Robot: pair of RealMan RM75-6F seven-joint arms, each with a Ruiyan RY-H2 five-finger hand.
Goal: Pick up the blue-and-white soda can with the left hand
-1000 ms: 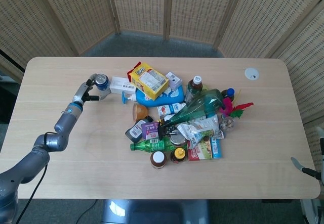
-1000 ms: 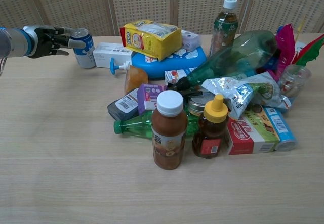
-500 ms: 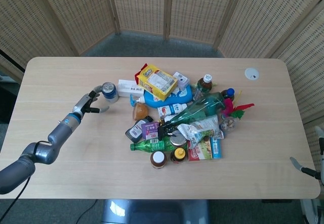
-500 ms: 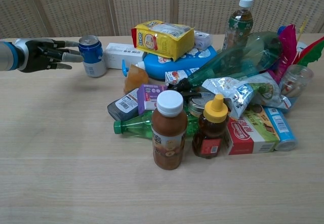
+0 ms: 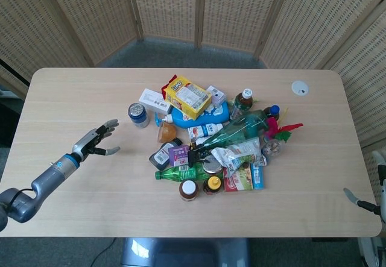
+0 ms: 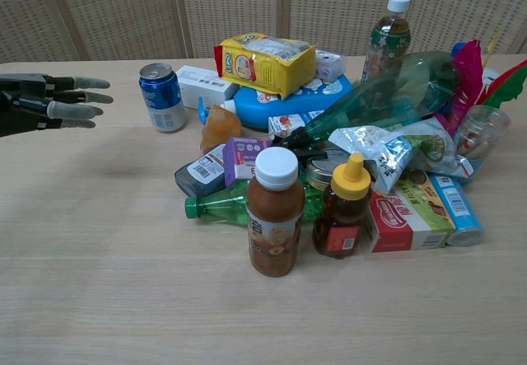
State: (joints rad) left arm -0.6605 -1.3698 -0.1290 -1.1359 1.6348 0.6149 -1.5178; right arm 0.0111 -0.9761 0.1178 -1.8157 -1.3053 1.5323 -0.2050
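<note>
One blue-and-white soda can point(image 6: 163, 97) upright beside the pile, left hand point(image 6: 45, 101) empty, fingers spread, well apart

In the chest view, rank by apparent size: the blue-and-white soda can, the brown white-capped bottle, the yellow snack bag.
1. Brown white-capped bottle, though it stands nearest the camera, which inflates it.
2. Yellow snack bag, farther back; true rank against the bottle is unsure.
3. Blue-and-white soda can.
</note>
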